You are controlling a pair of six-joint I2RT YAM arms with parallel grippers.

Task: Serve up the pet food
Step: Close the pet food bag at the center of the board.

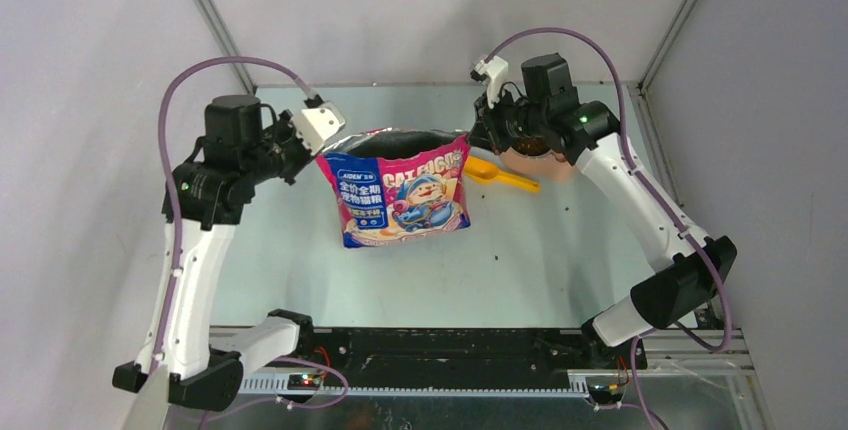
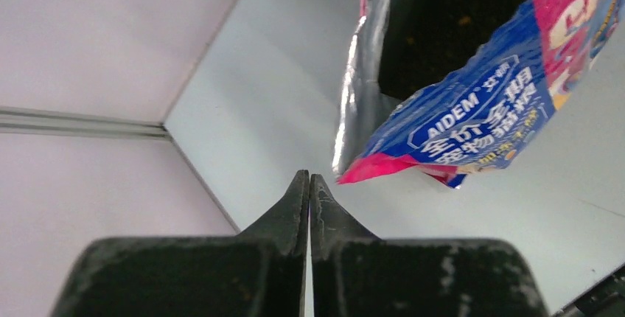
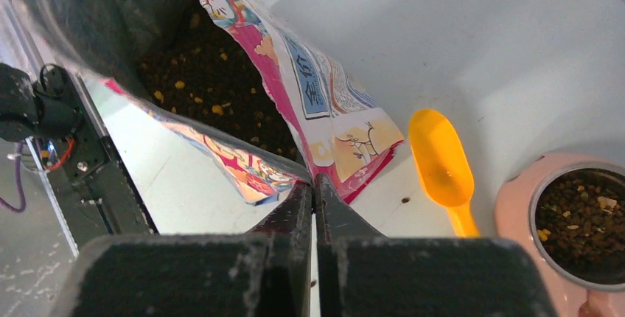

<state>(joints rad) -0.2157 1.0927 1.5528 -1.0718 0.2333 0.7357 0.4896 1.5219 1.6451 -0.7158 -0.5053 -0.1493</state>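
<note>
The pet food is dark brown kibble: it fills the open bag [image 3: 214, 81] and lies in a pink bowl [image 3: 516, 206] with a metal liner, pet food [image 3: 582, 217]. The glossy pink-and-blue bag [image 1: 405, 190] stands mid-table with its mouth open. My right gripper [image 3: 315, 180] is shut on the bag's upper right rim; from above, the right gripper [image 1: 482, 137] is at that corner, with the bowl [image 1: 545, 162] just beneath it. My left gripper [image 2: 309, 177] is shut on nothing, just left of the bag's corner [image 2: 368, 169] and apart from it.
A yellow scoop [image 1: 500, 175] lies empty on the table between the bag and the bowl, the scoop [image 3: 442, 162] with its handle toward the bowl. A loose pellet [image 3: 404, 200] lies beside it. Grey walls and metal posts [image 1: 215, 20] enclose the table.
</note>
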